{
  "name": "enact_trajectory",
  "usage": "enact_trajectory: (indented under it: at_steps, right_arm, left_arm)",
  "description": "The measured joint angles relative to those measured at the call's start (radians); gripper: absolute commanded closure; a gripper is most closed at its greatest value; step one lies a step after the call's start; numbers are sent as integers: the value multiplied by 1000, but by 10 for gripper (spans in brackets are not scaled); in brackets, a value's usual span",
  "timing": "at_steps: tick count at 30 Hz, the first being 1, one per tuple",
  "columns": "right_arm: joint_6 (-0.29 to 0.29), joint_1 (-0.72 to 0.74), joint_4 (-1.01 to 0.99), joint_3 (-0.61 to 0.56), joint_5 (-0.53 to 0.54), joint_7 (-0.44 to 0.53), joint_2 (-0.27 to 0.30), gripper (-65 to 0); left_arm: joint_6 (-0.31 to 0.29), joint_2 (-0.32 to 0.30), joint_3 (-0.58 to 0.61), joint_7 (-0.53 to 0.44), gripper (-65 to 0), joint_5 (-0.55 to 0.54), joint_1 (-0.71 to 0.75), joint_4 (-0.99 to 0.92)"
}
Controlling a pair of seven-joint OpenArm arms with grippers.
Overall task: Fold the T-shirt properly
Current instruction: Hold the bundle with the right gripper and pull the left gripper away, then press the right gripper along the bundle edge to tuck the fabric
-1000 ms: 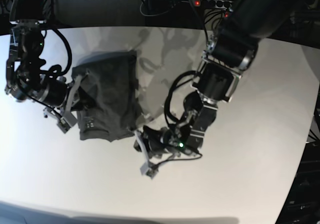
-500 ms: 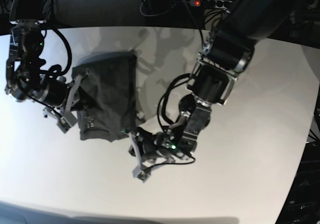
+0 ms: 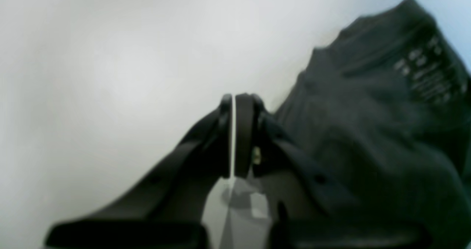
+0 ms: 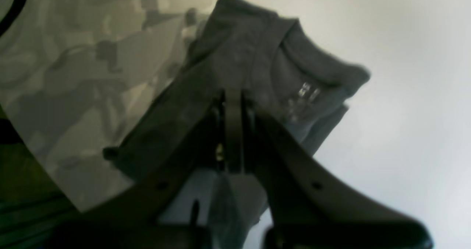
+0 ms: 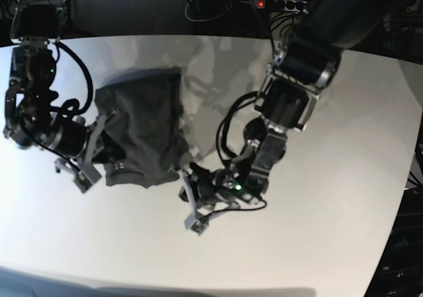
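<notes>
Looking down from the base view, you had the T-shirt (image 5: 142, 130) bunched into a rough rectangle on the left half of the white table (image 5: 330, 198). Your left gripper (image 5: 190, 204) sat just off its near right corner, jaws pressed together on nothing. Your right gripper (image 5: 92, 153) was at the shirt's left edge, jaws also closed; the blurred wrist view showed no cloth clearly pinched.

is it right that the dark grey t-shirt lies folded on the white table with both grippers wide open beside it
Not quite. The T-shirt does lie folded on the white table, but the left gripper and right gripper are shut, not open; each wrist view shows its fingers pressed together.
</notes>
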Motion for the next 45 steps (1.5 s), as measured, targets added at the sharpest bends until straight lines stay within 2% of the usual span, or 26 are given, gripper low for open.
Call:
enact_trajectory:
  at_steps: [4,7,10,12,15,19,25,31,35,45]
  right_arm:
    - [0,22,-10,-32,15,16,-3,-1]
    - [0,30,-91,-40,16,77,-3,-3]
    - [0,64,-194,-90,-4,103,6,-3]
    - [0,74,-230,-137,2,155,15,-3]
    - [0,77,-253,-192,6,200,31,-3]
    - [0,89,-254,-236,-83,217,42,-3]
    - [0,104,-254,-269,-143,248,22,-3]
    - [0,127,-254,-303,-274,248,24,-3]
    - [0,127,-254,-313,-364,249,-10,-3]
    - [0,127,-302,-314,-455,261,-23,-3]
  left_arm:
    - [11,-44,-4,115,-22,4,59,212]
    - [8,-76,-6,190,-22,-4,85,359]
    - [4,-103,-5,227,-22,-5,124,431]
    - [5,-119,-16,251,-22,-4,163,469]
    - [0,-130,-101,283,-22,1,230,532]
    - [0,-167,-167,288,-22,0,298,595]
    - [3,-231,-172,291,-22,3,461,690]
    - [-3,-232,-275,289,-22,0,580,784]
    - [-4,-233,-305,283,-22,0,640,816]
    - [-4,-233,-306,282,-22,0,675,836]
